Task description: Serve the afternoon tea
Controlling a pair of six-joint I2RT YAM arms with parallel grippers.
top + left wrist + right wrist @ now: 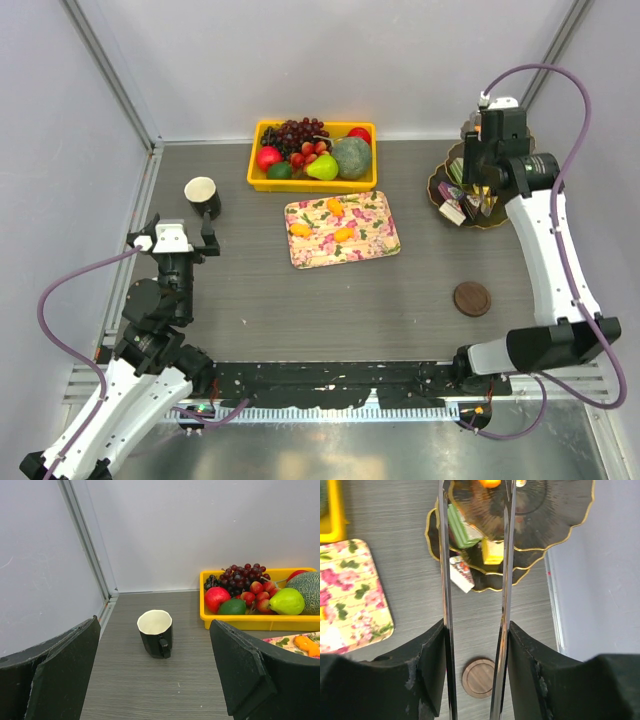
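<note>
Three orange pastries [343,234] lie on the floral tray [380,215] mid-table. One more pastry [490,482] seems to sit on the top tier of the gold-rimmed stand [560,510], at two o'clock on the table. My right pincer [476,490] hangs over that tier, its long blades parted wider than the pastry and clamping nothing I can see. To finish well, I judge I should rise straight up with the blades apart. That way neither edge drags the pastry or clips the cake pieces [462,527] at the lower tiers' seven o'clock rim. My left pincer [181,228] is spread fully and empty, facing the black cup [156,632] at ten o'clock.
</note>
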